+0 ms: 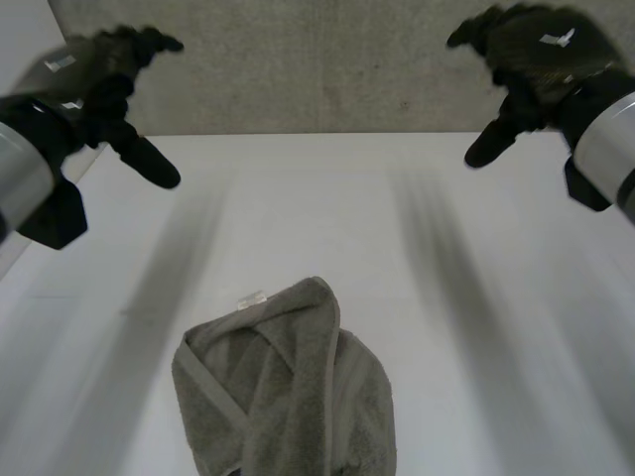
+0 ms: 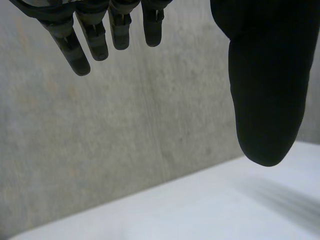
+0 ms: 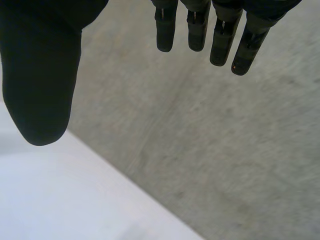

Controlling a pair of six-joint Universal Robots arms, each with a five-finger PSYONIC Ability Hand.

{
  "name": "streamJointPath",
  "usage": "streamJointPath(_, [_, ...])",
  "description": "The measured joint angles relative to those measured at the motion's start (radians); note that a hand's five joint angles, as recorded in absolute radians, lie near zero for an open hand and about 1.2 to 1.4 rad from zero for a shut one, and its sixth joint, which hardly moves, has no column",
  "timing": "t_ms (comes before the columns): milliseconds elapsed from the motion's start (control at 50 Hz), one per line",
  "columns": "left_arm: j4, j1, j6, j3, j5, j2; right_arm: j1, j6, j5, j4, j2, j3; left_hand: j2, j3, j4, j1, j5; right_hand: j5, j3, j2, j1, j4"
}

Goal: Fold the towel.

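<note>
On the left hand (image 1: 94, 74) the fingers (image 2: 75, 50) hang straight and a little spread, the thumb (image 2: 267, 90) well apart from them, with nothing between. The right hand (image 1: 541, 55) is the same, its fingers (image 3: 222, 42) straight and empty. Both hands are raised over the far part of the tabletop (image 1: 327, 198), close to the grey wall (image 1: 327, 69), one out to each side. The towel (image 1: 288, 397) is well apart from both: a grey heap on the near part of the tabletop, between the arms, doubled over itself with its hem bands twisted and a small white label (image 1: 251, 297) at its far tip. The main risk, as I judge it, is a bad first hold. No free corner shows plainly, so fingers closing on the hump would likely pinch several layers at once, and the towel would then lift as a bunch, not open flat. The near end of the heap runs out of the head view, so corners may lie hidden there. Both wrist views face the wall, so they give no check on the towel during the reach down.
</note>
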Motion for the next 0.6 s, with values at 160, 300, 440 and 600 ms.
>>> streamJointPath(160, [0.003, -0.002, 0.068, 0.025, 0.003, -0.174, 0.003, -0.060, -0.036, 0.124, 0.148, -0.050, 0.000, 0.000, 0.000, 0.000, 0.000, 0.000, 0.000, 0.000, 0.000, 0.000])
streamJointPath(300, [0.019, -0.007, 0.126, 0.057, 0.037, -0.380, 0.043, -0.036, -0.057, 0.279, 0.264, -0.071, 0.000, 0.000, 0.000, 0.000, 0.000, 0.000, 0.000, 0.000, 0.000, 0.000])
streamJointPath(440, [0.048, -0.035, 0.136, 0.091, 0.120, -0.547, 0.087, 0.071, -0.086, 0.320, 0.314, 0.000, 0.000, 0.002, 0.002, 0.002, 0.000, 0.000, 0.000, 0.000, 0.000, 0.000])
streamJointPath(600, [0.064, -0.085, 0.178, 0.156, 0.175, -0.716, 0.111, 0.173, -0.165, 0.274, 0.341, 0.152, 0.115, 0.116, 0.115, 0.117, 0.077, 0.000, 0.000, 0.000, 0.000, 0.000])
